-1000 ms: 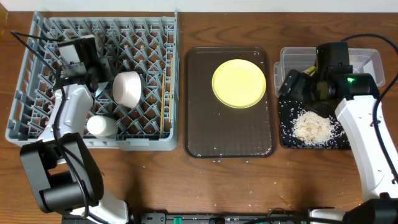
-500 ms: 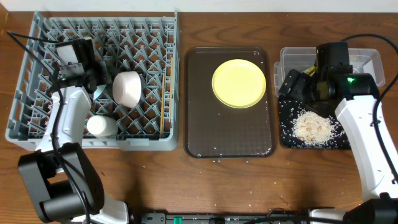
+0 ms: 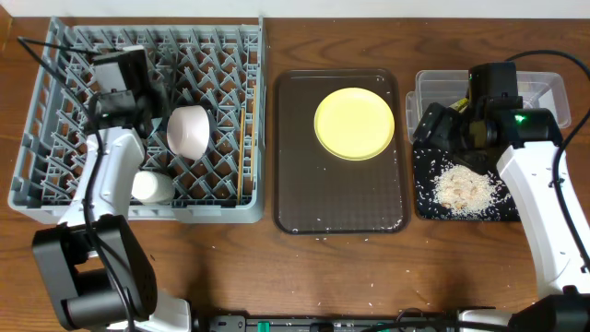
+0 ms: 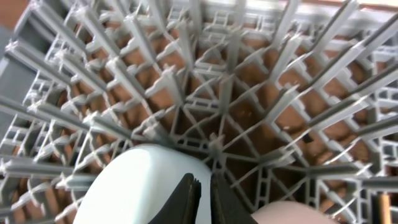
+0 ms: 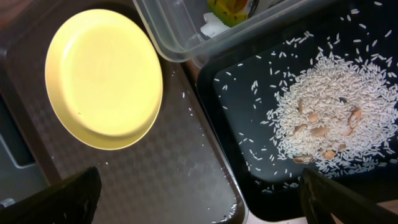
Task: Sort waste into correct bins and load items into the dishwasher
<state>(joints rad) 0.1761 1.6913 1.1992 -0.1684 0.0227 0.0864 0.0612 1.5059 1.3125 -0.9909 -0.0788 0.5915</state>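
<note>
Plate (image 3: 355, 124), yellow, lies on the brown tray (image 3: 304, 184) just left of the nearer right gripper (image 5: 199, 196), jaws wide apart, while the left gripper (image 4: 202, 198), jaws together and seemingly empty, hangs in the rack (image 3: 138, 214).

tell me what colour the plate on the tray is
The plate is pale yellow, best seen in the right wrist view.

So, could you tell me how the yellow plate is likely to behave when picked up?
The yellow plate looks rigid and probably light, judging by its thin rim. Its smooth surface may be slippery. Lying flat on the brown tray, its edge could be hard to get under.
</note>
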